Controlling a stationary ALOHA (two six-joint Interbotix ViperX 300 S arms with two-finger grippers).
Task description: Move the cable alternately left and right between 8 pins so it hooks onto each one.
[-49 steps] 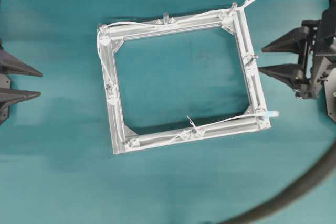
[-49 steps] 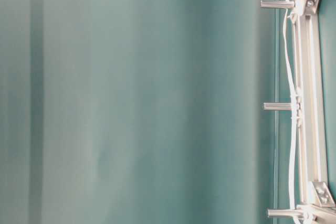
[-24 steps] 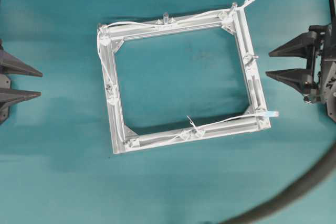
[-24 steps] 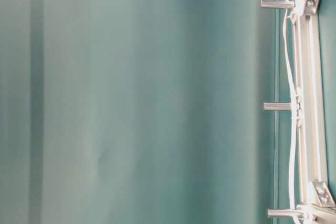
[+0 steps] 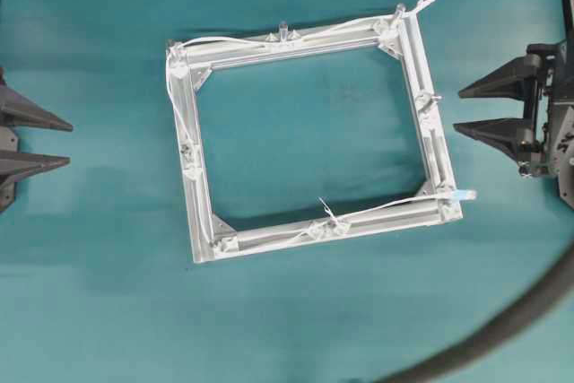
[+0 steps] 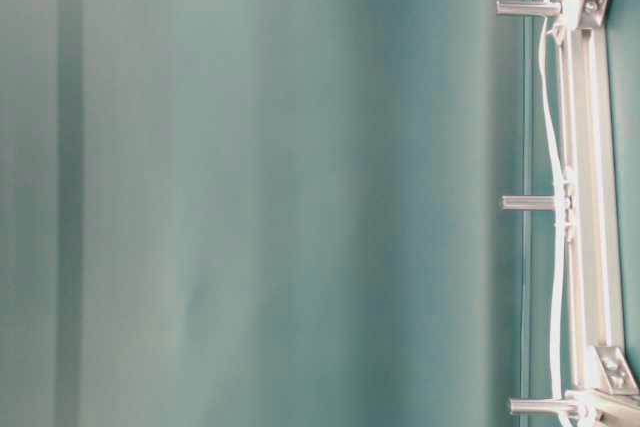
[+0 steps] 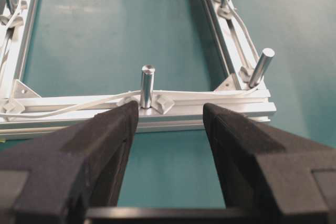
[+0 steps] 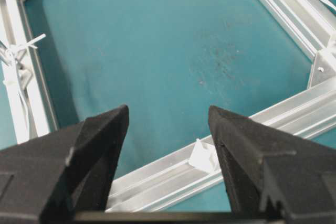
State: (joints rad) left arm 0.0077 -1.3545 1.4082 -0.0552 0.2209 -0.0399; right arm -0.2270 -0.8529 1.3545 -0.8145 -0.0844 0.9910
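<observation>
Teal matting covered the table. At the far left, the left gripper stood with jaws parted and empty, well apart from the frame. The rectangular aluminium frame lay centrally. The cable ran along its top, left and bottom rails, passing the pins, one end at the top-right corner, the pale blue tip at the bottom-right corner. The right gripper stood wide open, holding nothing, near the right rail. A black hose curved across the bottom right.
</observation>
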